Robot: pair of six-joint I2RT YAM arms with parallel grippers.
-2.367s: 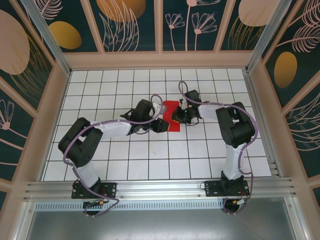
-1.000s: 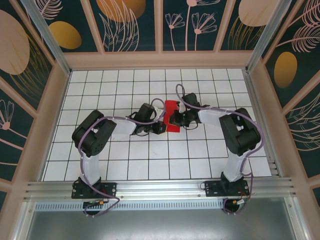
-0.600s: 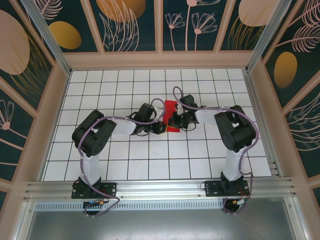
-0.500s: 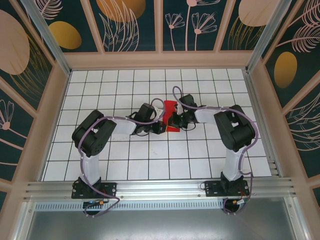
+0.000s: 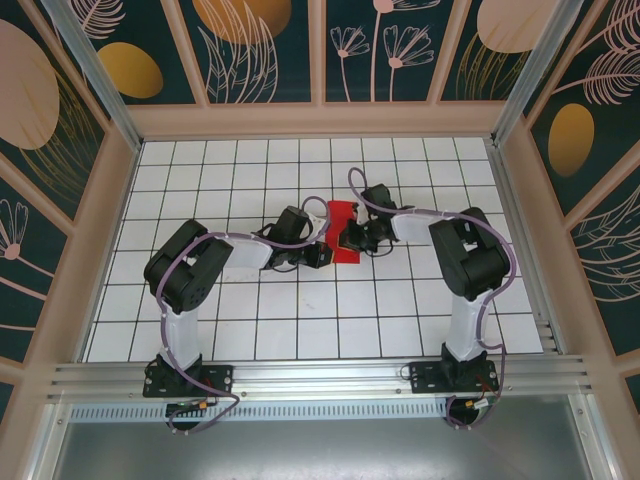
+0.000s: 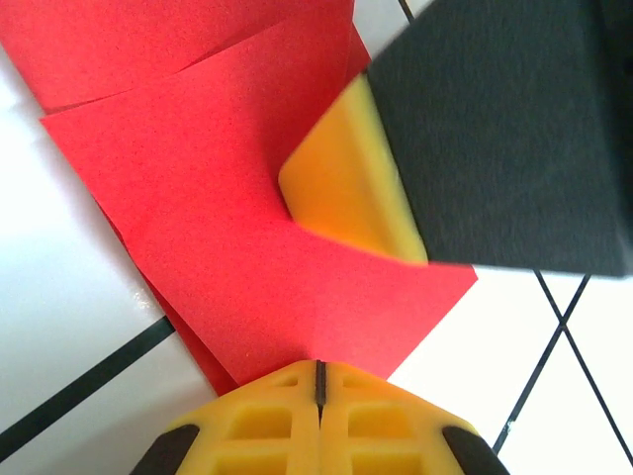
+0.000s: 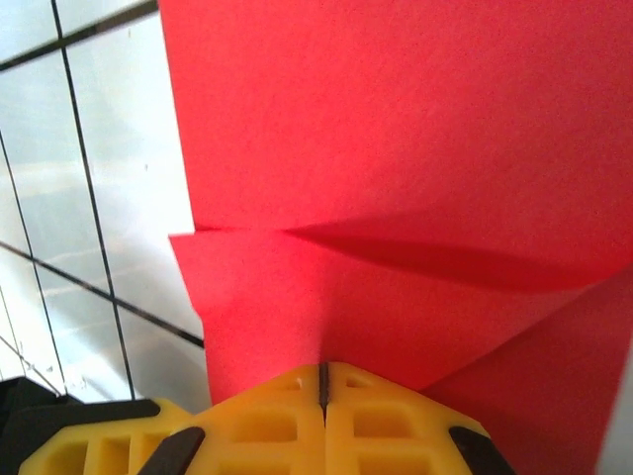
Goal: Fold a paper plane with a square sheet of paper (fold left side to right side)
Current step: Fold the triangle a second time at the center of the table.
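Nearest to us, the left jaws and the right jaws are each pressed together, and their tips are down at the square sheet of paper (image 5: 341, 215), most likely pinching it. It lies partly folded on the table (image 5: 300, 320), at the middle, between them. We judge it light, limp and slippery on the tiles, so it is better to lift a free corner and pin the rest

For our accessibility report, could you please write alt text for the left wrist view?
Folded red paper lies in overlapping layers on a white gridded table. The left tool, shut, meets the paper's near edge at the bottom, while the right tool, a yellow tip on a black body, appears to press down on the paper from the upper right.
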